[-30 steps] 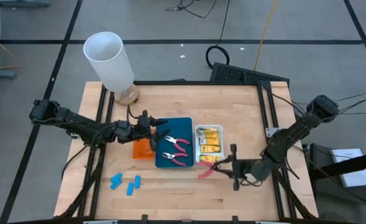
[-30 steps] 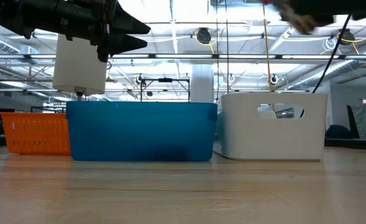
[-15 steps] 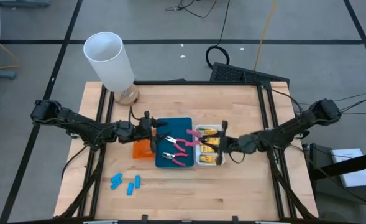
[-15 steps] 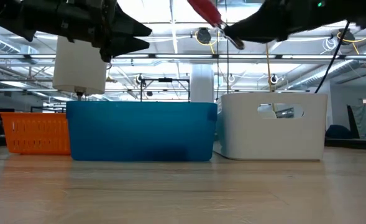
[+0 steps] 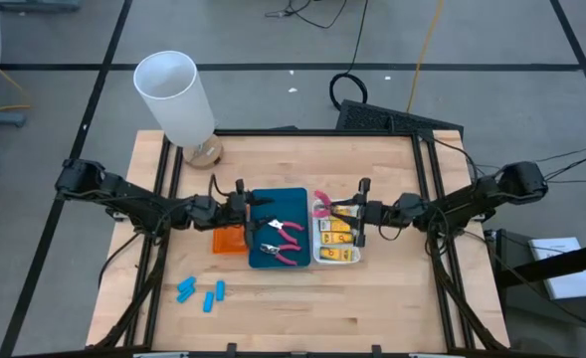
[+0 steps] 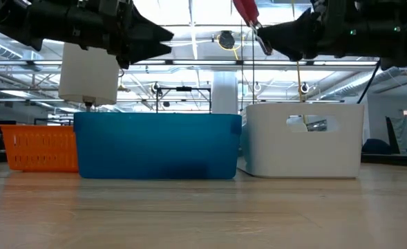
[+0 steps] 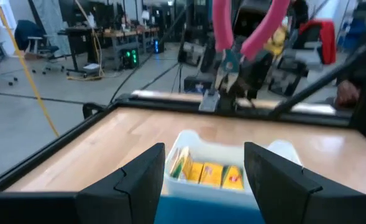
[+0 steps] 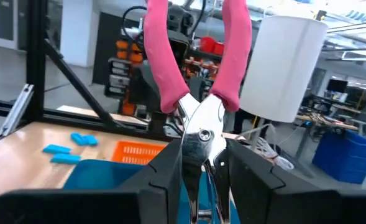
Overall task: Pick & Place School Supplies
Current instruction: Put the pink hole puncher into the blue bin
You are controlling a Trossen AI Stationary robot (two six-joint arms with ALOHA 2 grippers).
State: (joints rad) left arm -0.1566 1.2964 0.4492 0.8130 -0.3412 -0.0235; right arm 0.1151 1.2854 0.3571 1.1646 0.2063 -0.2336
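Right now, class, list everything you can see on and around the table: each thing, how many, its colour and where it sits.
pliers in blue tray: two, pink-handled, lying inside
held pliers: one, pink-handled, raised near the white tray
yellow packets: several, in white tray
blue tray: one, table centre
white tray: one, beside the blue tray
orange tray: one, on the blue tray's other side
blue pieces: four, light blue, near front-left edge
cylinder: one, white, back-left corner
left gripper: open, over blue tray
right gripper: shut on held pliers

Tall white cylinder (image 5: 176, 96), orange tray (image 5: 227, 240), blue tray (image 5: 294, 197), white tray (image 5: 319, 259), possibly plastic, wooden table (image 5: 302, 308)
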